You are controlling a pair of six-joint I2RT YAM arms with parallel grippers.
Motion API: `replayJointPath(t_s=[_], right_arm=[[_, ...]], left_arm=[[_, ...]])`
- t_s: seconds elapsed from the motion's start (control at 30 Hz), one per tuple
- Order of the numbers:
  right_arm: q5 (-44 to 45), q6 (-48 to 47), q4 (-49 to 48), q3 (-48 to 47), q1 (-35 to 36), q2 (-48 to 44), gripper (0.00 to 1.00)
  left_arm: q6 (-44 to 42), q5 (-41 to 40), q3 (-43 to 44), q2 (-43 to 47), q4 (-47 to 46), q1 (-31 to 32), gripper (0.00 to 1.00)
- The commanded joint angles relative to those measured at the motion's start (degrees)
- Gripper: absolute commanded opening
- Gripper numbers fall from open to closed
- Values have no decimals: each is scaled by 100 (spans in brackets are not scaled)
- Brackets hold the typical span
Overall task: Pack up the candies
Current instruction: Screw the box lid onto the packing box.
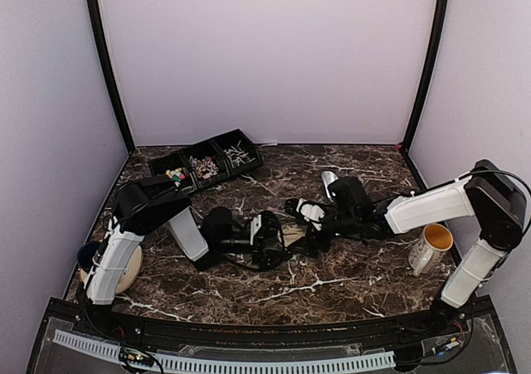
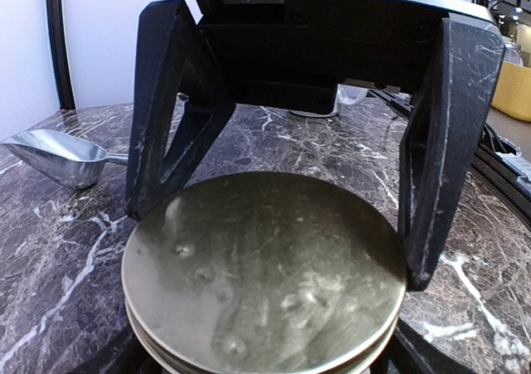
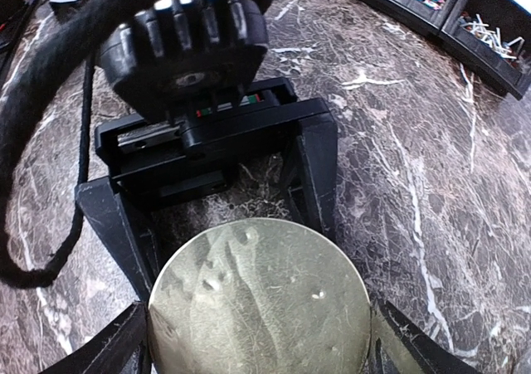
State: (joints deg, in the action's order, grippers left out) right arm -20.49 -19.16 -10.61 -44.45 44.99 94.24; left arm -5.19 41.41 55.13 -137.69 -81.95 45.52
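A round gold metal tin (image 1: 290, 235) with its lid on sits mid-table between both grippers. My left gripper (image 1: 275, 240) reaches in from the left, my right gripper (image 1: 305, 227) from the right. In the left wrist view the tin (image 2: 265, 266) fills the bottom; my own fingers flank its lower rim and the right gripper's fingers (image 2: 444, 142) touch its far rim. In the right wrist view the tin (image 3: 257, 308) lies between my own fingers (image 3: 124, 341). The candies (image 1: 177, 174) lie in a black tray; they also show in the right wrist view (image 3: 489, 30).
The black three-compartment tray (image 1: 253, 148) stands at the back left. A silver scoop (image 1: 329, 180) lies behind the right gripper and shows in the left wrist view (image 2: 54, 154). A white mug (image 1: 431, 245) stands at the right. A tan disc (image 1: 129, 268) lies by the left arm's base.
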Motion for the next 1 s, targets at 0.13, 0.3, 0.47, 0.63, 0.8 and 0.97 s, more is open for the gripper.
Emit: replayJointPath(t_s=[0.13, 0.3, 0.47, 0.63, 0.8, 0.97], right_arm=[[1652, 1930, -415, 160, 680, 112, 76], [1835, 2118, -367, 122, 774, 66, 79], [1800, 1807, 25, 80, 765, -223, 87], [1248, 1143, 426, 115, 641, -659, 97], [679, 496, 477, 374, 362, -1101, 97], [-33, -527, 199, 688, -21, -1333, 97]], left_arm=[[-21, -422, -192, -408, 917, -52, 83], [-26, -406, -201, -408, 918, -52, 83], [-24, -390, -207, -404, 913, -52, 83], [-35, -357, -191, -403, 918, -52, 83], [-58, -250, -190, -411, 916, -52, 83], [-112, -25, -209, -410, 883, -47, 83]])
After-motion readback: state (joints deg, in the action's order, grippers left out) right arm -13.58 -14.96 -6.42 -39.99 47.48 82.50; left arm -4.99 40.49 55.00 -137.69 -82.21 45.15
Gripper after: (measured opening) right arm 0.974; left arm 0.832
